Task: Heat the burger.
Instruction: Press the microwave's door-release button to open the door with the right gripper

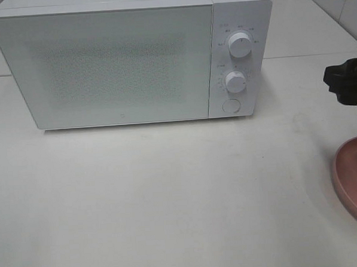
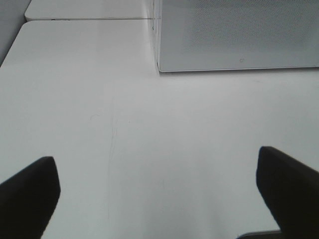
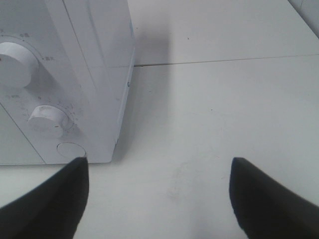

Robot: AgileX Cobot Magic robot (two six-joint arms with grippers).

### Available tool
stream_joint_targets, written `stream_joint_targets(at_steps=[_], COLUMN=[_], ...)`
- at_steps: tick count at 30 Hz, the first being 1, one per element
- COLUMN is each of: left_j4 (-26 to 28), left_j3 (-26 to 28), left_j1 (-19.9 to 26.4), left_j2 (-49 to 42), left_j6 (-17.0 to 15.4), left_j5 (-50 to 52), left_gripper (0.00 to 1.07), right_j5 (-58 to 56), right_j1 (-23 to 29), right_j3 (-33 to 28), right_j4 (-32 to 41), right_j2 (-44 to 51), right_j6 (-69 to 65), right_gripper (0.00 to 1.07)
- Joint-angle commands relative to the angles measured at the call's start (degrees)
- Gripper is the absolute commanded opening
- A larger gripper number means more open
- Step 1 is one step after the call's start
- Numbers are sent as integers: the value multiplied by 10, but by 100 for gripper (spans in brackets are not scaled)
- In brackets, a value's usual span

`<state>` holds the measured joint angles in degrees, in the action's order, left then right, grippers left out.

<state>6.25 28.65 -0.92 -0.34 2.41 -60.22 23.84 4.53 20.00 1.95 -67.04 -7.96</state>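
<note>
Wide-spread claw point(image 3: 158, 162) — microwave point(image 3: 99, 59) just beside

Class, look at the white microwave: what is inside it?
Nothing inside shows. The microwave has its door shut, and the speckled panel hides the chamber, so whether the burger is in there cannot be seen.

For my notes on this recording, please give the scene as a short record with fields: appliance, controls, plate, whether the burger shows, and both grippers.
appliance: white microwave on the table, door shut
controls: upper knob, lower knob, round button, all right of the door
plate: pink plate, cut off by the high view's right edge; no burger on the visible part
burger: not seen in any view
left gripper: open, holds nothing, over bare table
right gripper: open, holds nothing, near the control side
</note>
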Motion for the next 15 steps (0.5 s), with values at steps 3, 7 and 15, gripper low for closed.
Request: stream_joint_targets(at_steps=[3,7,15], left_j4=[-2,-2,-2], left_j3=[-1,-1,-1], left_j1=[2,2,2], left_j2=[-14,-14,-14], left_j6=[1,1,1], left_j5=[8,8,8], left_gripper=[101,101,101], right_j5=[111,171,292], right_j1=[57,138,264], right_j3=[-33,-47,-48], right_j4=[32,150,311], right_j2=[-33,-76,-144], right_j6=[41,139,235], right_gripper=[75,75,75])
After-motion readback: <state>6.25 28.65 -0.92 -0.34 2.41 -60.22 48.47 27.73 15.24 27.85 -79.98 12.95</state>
